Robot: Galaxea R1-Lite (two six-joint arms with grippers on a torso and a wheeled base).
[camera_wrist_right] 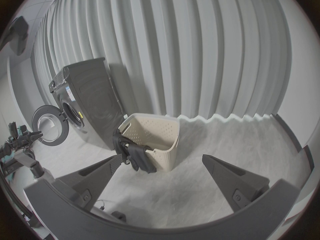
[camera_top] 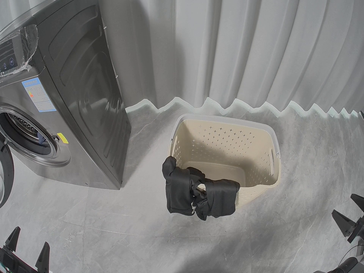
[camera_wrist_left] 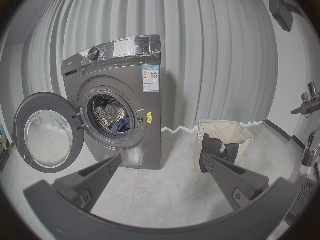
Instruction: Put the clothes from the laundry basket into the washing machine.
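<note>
The grey washing machine (camera_top: 76, 95) stands on the floor (camera_top: 113, 217), its door (camera_wrist_left: 46, 132) swung open and a dark blue cloth (camera_wrist_left: 120, 125) in the drum (camera_wrist_left: 106, 112). Near it sits the beige laundry basket (camera_top: 223, 117), with black clothes (camera_top: 182, 190) draped over its near rim. The left gripper (camera_wrist_left: 160, 157) and right gripper (camera_wrist_right: 161, 157) hang low, jaws spread wide and empty.

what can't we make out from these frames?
Near floor of the laundry basket: head view, hidden by the dark clothes draped over its rim.
One dark garment or several: bunched, every view.
Deep drum around the blue cloth: left wrist view, shadowed, ring hides it.
Washing machine door: head view, cut by the edge.
</note>
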